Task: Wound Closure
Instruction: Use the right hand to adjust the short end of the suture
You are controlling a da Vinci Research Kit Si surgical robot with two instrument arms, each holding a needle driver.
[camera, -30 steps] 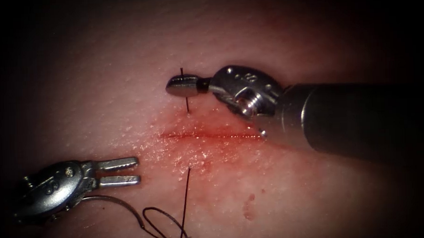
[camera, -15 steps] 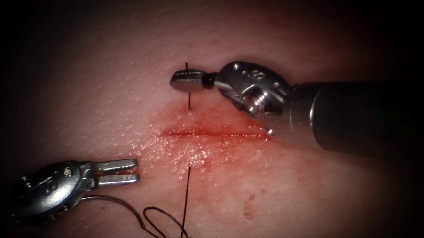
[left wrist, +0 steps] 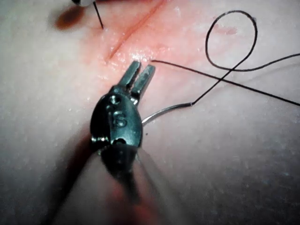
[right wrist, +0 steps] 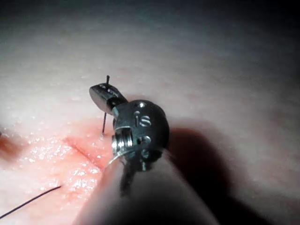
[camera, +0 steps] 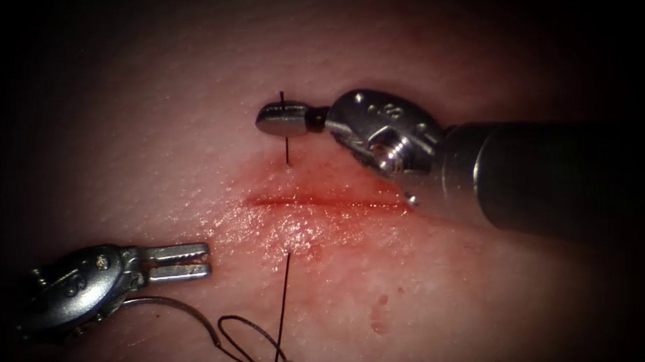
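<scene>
Partly hidden, the thread (camera: 286, 150) sits in the right tool (camera: 283, 120)'s closed jaws.

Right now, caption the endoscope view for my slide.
Right tool grips the thread end above the cut; left tool open, empty; needle lies loose on tissue.

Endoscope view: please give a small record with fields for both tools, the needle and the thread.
right tool: jaws shut on the short thread end above the cut
left tool: jaws open, holding nothing
needle: lying free on the tissue, below the left tool, not in the tissue
thread: leaves the tissue below the cut, then loops
</scene>
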